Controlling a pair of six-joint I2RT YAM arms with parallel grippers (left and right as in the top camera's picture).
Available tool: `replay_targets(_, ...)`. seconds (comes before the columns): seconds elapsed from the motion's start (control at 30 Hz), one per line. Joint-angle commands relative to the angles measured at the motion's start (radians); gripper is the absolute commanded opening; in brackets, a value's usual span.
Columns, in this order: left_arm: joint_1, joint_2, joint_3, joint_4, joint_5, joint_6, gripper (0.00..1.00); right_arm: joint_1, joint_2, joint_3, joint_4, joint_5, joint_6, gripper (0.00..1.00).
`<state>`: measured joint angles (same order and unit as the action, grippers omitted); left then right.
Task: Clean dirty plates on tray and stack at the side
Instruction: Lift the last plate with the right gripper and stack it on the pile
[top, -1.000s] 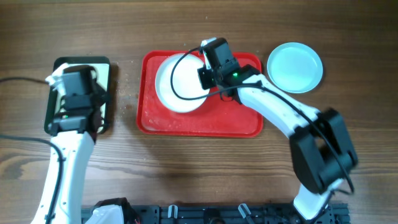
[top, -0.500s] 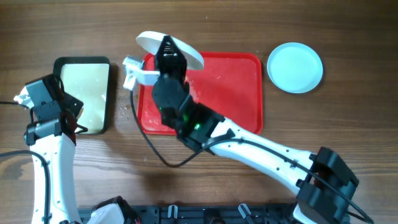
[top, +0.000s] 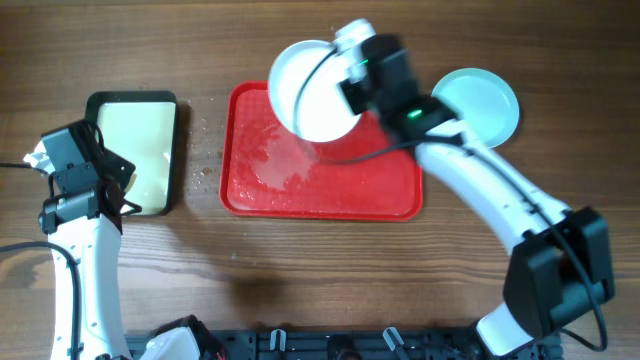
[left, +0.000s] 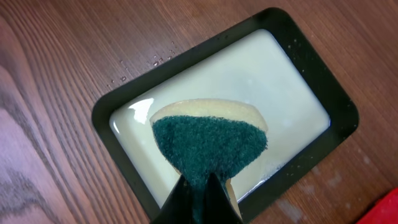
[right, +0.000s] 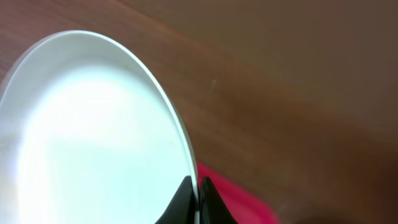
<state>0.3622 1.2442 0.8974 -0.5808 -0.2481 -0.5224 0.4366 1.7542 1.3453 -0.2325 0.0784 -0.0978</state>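
Pinching the sponge (left: 208, 146) by its lower edge, the left gripper (left: 199, 186) has its fingers clamped together on it and holds it green scouring face up over the cream tray (left: 273, 81), probably so that drips fall into that dish and not on the wood. Farther out, the red tray (top: 350, 185) lies bare, with a wet sheen on its left half and no plate on it. Above its far rim the right gripper (right: 194, 196) is closed on the edge of the white plate (right: 93, 137), carrying it tilted and clear of the tray. An edge grip keeps the fingers off the glossy face. To the far right a light-blue plate (top: 480, 110) sits on the table (top: 300, 40) just beside the tray, likely the stacking spot. Whether another plate lies under it, I cannot tell.
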Motion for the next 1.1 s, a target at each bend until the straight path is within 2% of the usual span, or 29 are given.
replay_targets(0.0,0.005,0.0,-0.001,0.004,0.021,-0.014,0.04,-0.196,-0.035,0.014,-0.045,-0.317,0.273,0.04)
replay_targets(0.03,0.005,0.0,-0.001,0.004,0.021,-0.014,0.04,-0.267,-0.035,0.014,-0.073,-0.317,0.317,0.04)
replay_targets(0.17,0.005,0.0,-0.001,0.004,0.021,-0.014,0.04,-0.521,-0.035,0.005,-0.185,-0.307,0.331,0.04)
replay_targets(0.23,0.005,0.005,-0.001,0.005,0.021,-0.014,0.04,-0.632,-0.032,-0.021,-0.224,-0.229,0.341,0.04)
replay_targets(0.3,0.005,0.02,-0.001,0.008,0.027,-0.014,0.04,-0.707,-0.018,-0.05,-0.237,-0.148,0.363,0.04)
replay_targets(0.37,0.005,0.043,-0.001,0.02,0.036,-0.014,0.04,-0.733,-0.007,-0.082,-0.2,-0.149,0.361,0.05)
replay_targets(0.4,0.005,0.062,-0.001,0.027,0.039,-0.014,0.04,-0.732,-0.003,-0.097,-0.183,-0.149,0.356,0.12)
replay_targets(0.47,0.005,0.085,-0.001,0.031,0.039,-0.014,0.04,-0.73,0.018,-0.097,-0.168,-0.158,0.36,0.39)
replay_targets(0.53,0.005,0.095,-0.001,0.038,0.039,-0.014,0.04,-0.729,0.025,-0.097,-0.169,-0.188,0.36,0.41)
replay_targets(0.57,0.005,0.098,-0.001,0.046,0.039,-0.014,0.04,-0.729,0.025,-0.097,-0.168,-0.224,0.36,0.47)
replay_targets(0.6,0.005,0.098,-0.001,0.06,0.051,-0.014,0.04,-0.723,0.025,-0.097,-0.163,-0.303,0.361,0.6)
replay_targets(0.63,0.005,0.098,-0.001,0.072,0.073,-0.014,0.04,-0.717,0.025,-0.097,-0.161,-0.347,0.36,0.65)
replay_targets(0.7,0.005,0.1,-0.001,0.116,0.113,-0.014,0.04,-0.687,0.025,-0.097,-0.161,-0.43,0.36,0.67)
replay_targets(0.8,0.005,0.142,-0.001,0.218,0.144,-0.014,0.04,-0.581,0.025,-0.097,-0.161,-0.445,0.36,0.67)
replay_targets(0.9,0.005,0.245,-0.001,0.323,0.151,-0.013,0.04,-0.476,0.025,-0.097,-0.149,-0.41,0.367,0.67)
replay_targets(0.97,0.005,0.336,-0.001,0.391,0.151,-0.013,0.04,-0.398,0.025,-0.097,-0.139,-0.362,0.447,0.67)
replay_targets(1.03,0.005,0.42,-0.001,0.46,0.151,-0.013,0.04,-0.349,0.024,-0.097,-0.118,-0.356,0.468,0.67)
replay_targets(1.07,0.005,0.447,-0.001,0.481,0.155,-0.013,0.07,-0.327,0.024,-0.097,-0.105,-0.356,0.468,0.67)
